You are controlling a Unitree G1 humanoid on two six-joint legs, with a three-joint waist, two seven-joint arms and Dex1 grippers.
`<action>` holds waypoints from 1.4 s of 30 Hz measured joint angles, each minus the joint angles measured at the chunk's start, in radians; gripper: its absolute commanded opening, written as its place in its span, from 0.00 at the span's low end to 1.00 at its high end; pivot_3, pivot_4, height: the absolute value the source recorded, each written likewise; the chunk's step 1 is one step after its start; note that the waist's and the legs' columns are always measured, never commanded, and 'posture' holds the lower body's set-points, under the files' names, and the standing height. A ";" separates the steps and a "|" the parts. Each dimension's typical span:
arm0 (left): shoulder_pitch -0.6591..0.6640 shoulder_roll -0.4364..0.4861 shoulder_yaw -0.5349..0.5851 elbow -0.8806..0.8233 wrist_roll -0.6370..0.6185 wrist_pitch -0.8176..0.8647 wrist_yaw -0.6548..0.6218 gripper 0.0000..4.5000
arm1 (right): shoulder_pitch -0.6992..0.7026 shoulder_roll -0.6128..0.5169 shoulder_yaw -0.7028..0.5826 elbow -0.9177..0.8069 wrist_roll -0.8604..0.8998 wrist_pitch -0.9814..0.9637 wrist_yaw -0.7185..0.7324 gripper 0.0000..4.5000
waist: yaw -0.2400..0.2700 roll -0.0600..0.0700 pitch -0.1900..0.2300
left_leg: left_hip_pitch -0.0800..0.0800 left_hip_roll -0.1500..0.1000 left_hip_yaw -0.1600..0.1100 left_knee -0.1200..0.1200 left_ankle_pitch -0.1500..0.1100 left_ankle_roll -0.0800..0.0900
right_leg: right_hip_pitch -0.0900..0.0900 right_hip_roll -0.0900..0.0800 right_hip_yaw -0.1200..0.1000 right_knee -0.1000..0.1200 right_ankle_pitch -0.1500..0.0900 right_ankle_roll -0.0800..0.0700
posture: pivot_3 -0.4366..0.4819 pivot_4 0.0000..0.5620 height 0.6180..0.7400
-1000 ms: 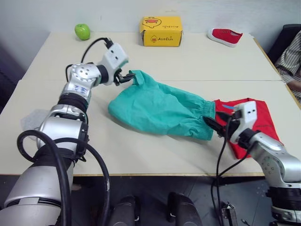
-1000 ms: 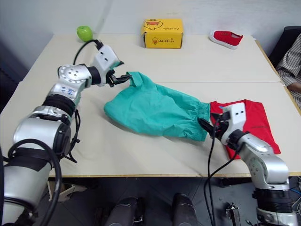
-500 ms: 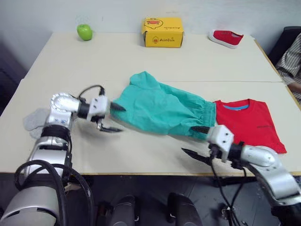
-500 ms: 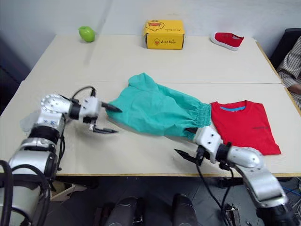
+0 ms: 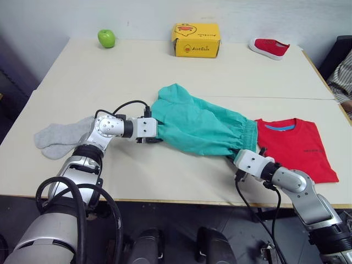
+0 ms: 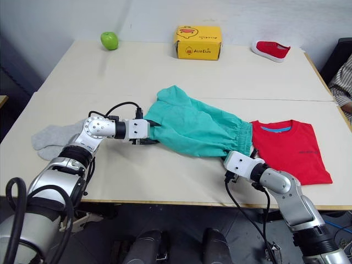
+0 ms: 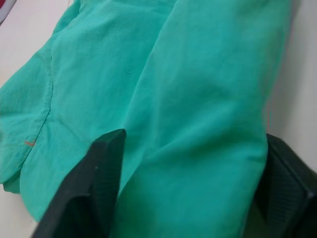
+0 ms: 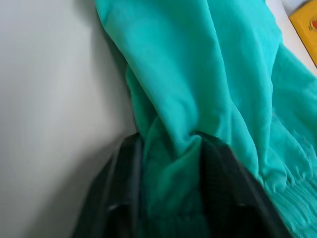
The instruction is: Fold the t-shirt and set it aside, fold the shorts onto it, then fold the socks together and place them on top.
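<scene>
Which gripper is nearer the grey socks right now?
Left. The left gripper is at the shorts' leg end, just across bare table from the socks; the right gripper is at the waistband end, beside the t-shirt.

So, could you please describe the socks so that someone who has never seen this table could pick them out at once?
Start at the table and go to its left edge, on the near side, far from the green apple at the back. The socks lie there, left of the teal shorts. They are the only light grey thing and the smallest garment.
</scene>
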 measured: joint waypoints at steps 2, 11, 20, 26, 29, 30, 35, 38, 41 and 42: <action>-0.005 -0.008 -0.010 0.013 0.010 0.011 0.024 0.36 | -0.002 -0.001 -0.001 0.008 -0.009 -0.001 -0.002 0.00 | -0.001 0.000 0.000 | 0.000 0.000 0.000 0.000 0.000 0.000 | 0.000 0.000 0.000 0.000 0.000 0.000 | 0.48 0.27 1.00; 0.011 -0.012 -0.002 0.030 -0.012 0.053 0.013 0.01 | -0.064 -0.040 0.005 0.132 -0.002 -0.164 0.097 0.00 | -0.012 0.000 -0.004 | 0.001 0.000 0.001 0.000 0.000 0.000 | 0.000 0.000 0.000 0.000 0.000 0.000 | 0.48 0.27 1.00; 0.374 0.136 0.157 -0.413 -0.333 0.209 -0.306 0.01 | -0.186 -0.003 0.027 0.299 0.144 -0.405 0.307 0.00 | -0.066 0.000 -0.004 | 0.001 0.002 0.001 -0.003 -0.001 -0.002 | -0.002 0.001 -0.001 -0.001 0.000 -0.001 | 0.48 0.27 1.00; 0.764 0.255 0.258 -0.936 -0.464 0.464 -0.271 0.01 | -0.204 0.021 0.047 0.331 0.223 -0.507 0.429 0.00 | -0.063 0.001 -0.003 | 0.001 0.002 0.000 -0.002 -0.002 -0.002 | -0.001 0.000 0.001 -0.001 -0.001 -0.001 | 0.48 0.27 1.00; 0.944 0.274 0.325 -1.183 -0.491 0.576 -0.188 0.01 | -0.208 0.020 0.048 0.341 0.242 -0.536 0.468 0.00 | -0.049 0.001 -0.003 | 0.001 0.002 0.000 -0.002 -0.002 -0.002 | -0.001 -0.001 0.001 -0.001 -0.001 -0.001 | 0.48 0.27 1.00; 1.011 0.272 0.350 -1.258 -0.491 0.598 -0.150 0.01 | -0.206 0.020 0.048 0.347 0.243 -0.550 0.477 0.00 | -0.049 0.001 -0.003 | 0.002 0.002 0.000 -0.002 -0.003 -0.003 | -0.001 -0.001 0.001 -0.001 -0.001 -0.001 | 0.48 0.27 1.00; 1.144 0.252 0.371 -1.413 -0.474 0.685 -0.036 0.06 | -0.175 0.019 0.050 0.363 0.247 -0.564 0.508 0.06 | -0.044 0.002 -0.003 | 0.002 0.002 0.000 -0.002 -0.003 -0.003 | -0.001 -0.001 0.001 -0.001 -0.001 -0.002 | 0.48 0.27 1.00; 1.186 0.273 0.379 -1.432 -0.475 0.693 -0.035 0.22 | -0.125 0.015 0.044 0.326 0.297 -0.485 0.535 0.24 | -0.045 0.002 -0.003 | 0.002 0.003 0.000 -0.002 -0.003 -0.004 | -0.001 -0.001 0.000 0.000 -0.002 -0.003 | 0.48 0.27 1.00; 1.215 0.328 0.402 -1.433 -0.462 0.683 -0.049 0.36 | -0.057 -0.018 0.039 0.246 0.377 -0.370 0.578 0.47 | -0.042 0.003 -0.003 | 0.002 0.003 0.000 -0.002 -0.004 -0.005 | -0.002 0.000 0.000 0.000 -0.003 -0.005 | 0.48 0.27 1.00; 1.233 0.362 0.433 -1.442 -0.469 0.688 -0.065 0.36 | -0.012 -0.051 0.031 0.182 0.442 -0.294 0.604 0.53 | -0.040 0.003 -0.002 | 0.002 0.004 0.000 -0.002 -0.005 -0.005 | -0.002 0.000 -0.001 -0.001 -0.003 -0.005 | 0.48 0.27 1.00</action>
